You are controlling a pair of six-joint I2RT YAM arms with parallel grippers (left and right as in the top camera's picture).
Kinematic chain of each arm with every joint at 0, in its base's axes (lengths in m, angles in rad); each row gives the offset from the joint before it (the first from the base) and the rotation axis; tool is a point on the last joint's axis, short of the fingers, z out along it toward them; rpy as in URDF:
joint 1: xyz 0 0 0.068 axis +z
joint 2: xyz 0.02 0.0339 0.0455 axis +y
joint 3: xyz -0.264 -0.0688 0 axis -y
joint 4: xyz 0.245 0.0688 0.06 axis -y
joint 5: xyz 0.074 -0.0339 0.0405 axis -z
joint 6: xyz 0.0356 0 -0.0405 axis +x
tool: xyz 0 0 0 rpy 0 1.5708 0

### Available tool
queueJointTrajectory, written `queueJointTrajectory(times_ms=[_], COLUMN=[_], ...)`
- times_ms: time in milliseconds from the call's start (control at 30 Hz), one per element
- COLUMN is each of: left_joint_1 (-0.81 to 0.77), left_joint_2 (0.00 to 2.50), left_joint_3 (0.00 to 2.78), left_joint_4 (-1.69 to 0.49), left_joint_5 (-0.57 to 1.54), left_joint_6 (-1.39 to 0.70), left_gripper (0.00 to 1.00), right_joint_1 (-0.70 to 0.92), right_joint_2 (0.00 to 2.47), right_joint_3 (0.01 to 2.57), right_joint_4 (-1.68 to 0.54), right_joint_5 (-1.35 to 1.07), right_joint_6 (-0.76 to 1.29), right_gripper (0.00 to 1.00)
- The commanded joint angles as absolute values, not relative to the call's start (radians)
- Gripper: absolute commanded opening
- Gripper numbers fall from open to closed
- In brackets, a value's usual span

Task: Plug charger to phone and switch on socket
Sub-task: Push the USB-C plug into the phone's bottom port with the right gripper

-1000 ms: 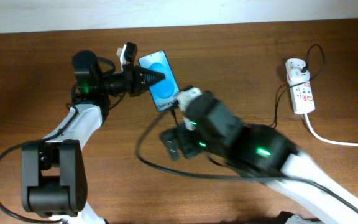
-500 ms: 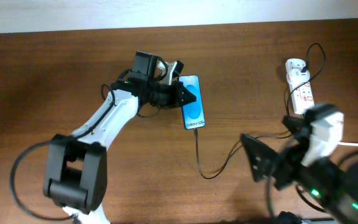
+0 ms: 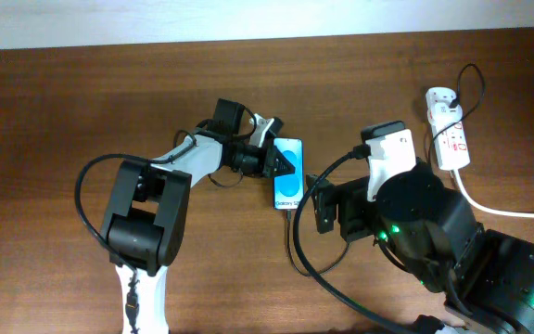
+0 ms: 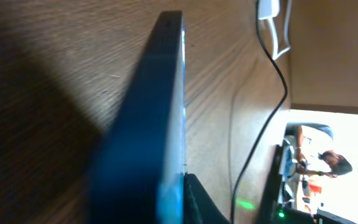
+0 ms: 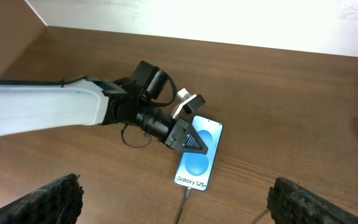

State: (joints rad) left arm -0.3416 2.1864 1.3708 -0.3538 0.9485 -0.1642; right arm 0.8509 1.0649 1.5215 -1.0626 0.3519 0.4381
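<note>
- Overhead view: the right arm (image 3: 425, 223) hunches above the tabletop (image 3: 63, 111), right fingers (image 5: 55, 199) spread wide, holding nothing.
- The left arm (image 3: 179, 162) stretches out across it; left fingers (image 3: 281, 160) are letting go of the phone (image 3: 288, 186) at one long edge.
- The phone lies screen up, long axis crosswise to the left fingers, its lower end pointing at the right fingers.
- The charger (image 5: 186, 195) sits plugged in that end.
</note>
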Motion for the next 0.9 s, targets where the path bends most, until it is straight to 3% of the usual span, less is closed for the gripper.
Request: queueJointTrajectory(times_ms=[0, 67, 233, 367, 533, 733, 867], left_joint_1=[-0.343, -0.343, -0.343, -0.344, -0.344, -0.344, -0.343], left_joint_2=[2.197, 2.197, 2.197, 2.197, 2.198, 2.198, 2.198], left_joint_3=[1.383, 1.383, 1.383, 1.383, 1.383, 1.383, 1.383], left_joint_4=[-0.385, -0.398, -0.402, -0.478, -0.584, -0.585, -0.589], left_joint_5=[0.861, 0.847, 0.827, 0.788, 0.736, 0.954, 0.831], left_joint_6=[-0.204, -0.212, -0.212, -0.119, -0.018, 0.156, 0.105], left_gripper=[0.21, 0.31, 0.41, 0.56, 0.63, 0.73, 0.73], right_joint_1=[0.85, 0.85, 0.85, 0.85, 0.85, 0.85, 0.85], right_joint_2=[1.065, 1.08, 1.126, 1.136, 1.149, 1.155, 1.157], right_joint_3=[1.52, 1.52, 1.52, 1.52, 1.52, 1.52, 1.52], right_joint_4=[-1.06, -1.06, -1.06, -1.06, -1.06, -1.06, -1.063], right_joint_5=[0.383, 0.398, 0.406, 0.51, 0.532, 0.533, 0.535], right_joint_6=[0.461, 0.461, 0.461, 0.54, 0.56, 0.559, 0.559], right_gripper=[0.98, 0.99, 0.98, 0.99, 0.98, 0.99, 0.98])
